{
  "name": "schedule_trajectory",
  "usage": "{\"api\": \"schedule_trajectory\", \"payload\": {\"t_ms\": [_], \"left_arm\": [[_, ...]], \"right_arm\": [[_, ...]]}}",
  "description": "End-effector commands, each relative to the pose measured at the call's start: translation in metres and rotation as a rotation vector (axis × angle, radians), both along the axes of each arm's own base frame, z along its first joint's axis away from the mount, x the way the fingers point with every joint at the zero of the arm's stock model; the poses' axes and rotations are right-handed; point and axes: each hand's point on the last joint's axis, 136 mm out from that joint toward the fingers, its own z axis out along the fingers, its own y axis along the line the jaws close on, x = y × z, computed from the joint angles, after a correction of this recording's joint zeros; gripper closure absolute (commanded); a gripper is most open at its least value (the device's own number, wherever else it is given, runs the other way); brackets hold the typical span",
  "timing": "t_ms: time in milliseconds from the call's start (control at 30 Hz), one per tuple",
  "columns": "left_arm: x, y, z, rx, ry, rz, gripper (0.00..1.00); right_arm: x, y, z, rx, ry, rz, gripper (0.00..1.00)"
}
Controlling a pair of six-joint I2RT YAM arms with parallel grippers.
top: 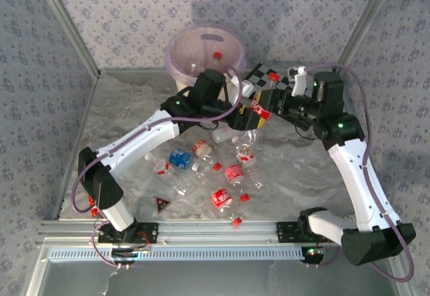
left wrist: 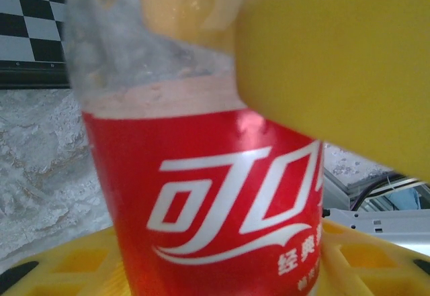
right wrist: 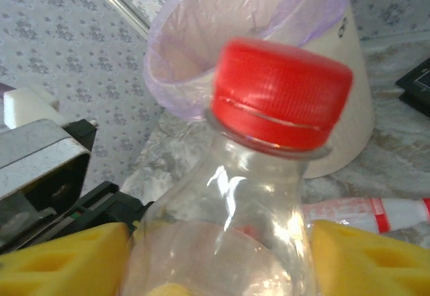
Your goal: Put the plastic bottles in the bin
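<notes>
Because the bin (top: 173, 53) stands at the far edge of the desk (top: 309, 175), beyond the scatter of loose bottles (top: 222, 199), I have both arms reaching up toward it, both at the same bottle. My right gripper (right wrist: 222, 259) is opening around a red-capped bottle (right wrist: 269, 168). Its yellow pads (right wrist: 363, 256) are parting around the clear shoulder just under the neck, and the cap points toward the bin's bagged mouth. I judge that hold was chosen so the light, empty body would trail behind rather than swinging. My left gripper (left wrist: 269, 175) is closed on the same red-labelled bottle (left wrist: 208, 202), the pads pressing across the label where the wall is widest and gives the surest purchase. That bottle is lifted clear of the desk. The checkerboard (left wrist: 30, 21) lies close behind it, which puts this gripper just short of the bin. One bottle with a red cap (top: 216, 55) lies inside the bag, and most of the heap is not yet cleared. With both wrists crowding the same side of the rim, I am letting the right one go first.
</notes>
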Motion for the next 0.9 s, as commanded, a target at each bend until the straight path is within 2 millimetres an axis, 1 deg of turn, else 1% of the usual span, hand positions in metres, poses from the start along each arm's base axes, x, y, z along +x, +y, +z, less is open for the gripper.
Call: {"api": "schedule_trajectory", "payload": {"t_ms": [0,67,167,267,333,367,400,500,567,633,700,733,767,867], "left_arm": [[0.014,0.007,0.032,-0.040,-0.080,0.029,0.54],[0.025,0.015,0.043,-0.043,-0.111,0.051,0.55],[0.046,0.033,0.068,-0.058,-0.170,0.102,0.58],[0.077,0.057,0.100,-0.071,-0.267,0.186,0.60],[0.108,0.080,0.119,-0.070,-0.318,0.293,0.67],[0.121,0.089,0.125,-0.064,-0.337,0.337,0.70],[0.136,0.100,0.131,-0.053,-0.363,0.391,0.73],[0.176,0.128,0.142,-0.032,-0.427,0.523,0.83],[0.199,0.142,0.144,-0.006,-0.458,0.588,0.88],[0.225,0.155,0.132,0.058,-0.482,0.652,0.94],[0.243,0.163,0.120,0.116,-0.497,0.688,1.00],[0.252,0.166,0.116,0.142,-0.510,0.699,1.00],[0.256,0.168,0.104,0.189,-0.499,0.696,1.00],[0.267,0.170,0.076,0.296,-0.500,0.669,1.00]], "right_arm": [[-0.007,-0.024,0.010,-0.035,-0.020,-0.087,0.10],[-0.010,-0.041,0.011,-0.047,-0.024,-0.152,0.03],[-0.017,-0.063,0.000,-0.063,0.010,-0.226,0.02],[-0.023,-0.074,-0.021,-0.077,0.067,-0.257,0.02],[-0.028,-0.077,-0.039,-0.091,0.115,-0.266,0.02],[-0.030,-0.078,-0.048,-0.097,0.135,-0.270,0.02],[-0.033,-0.078,-0.062,-0.103,0.169,-0.270,0.02],[-0.041,-0.080,-0.080,-0.111,0.207,-0.278,0.02],[-0.045,-0.082,-0.088,-0.121,0.230,-0.287,0.03],[-0.049,-0.084,-0.092,-0.130,0.244,-0.297,0.03],[-0.052,-0.086,-0.094,-0.137,0.252,-0.304,0.03],[-0.053,-0.087,-0.094,-0.141,0.255,-0.310,0.03],[-0.054,-0.088,-0.094,-0.144,0.256,-0.316,0.03],[-0.056,-0.092,-0.095,-0.156,0.261,-0.334,0.03]]}}
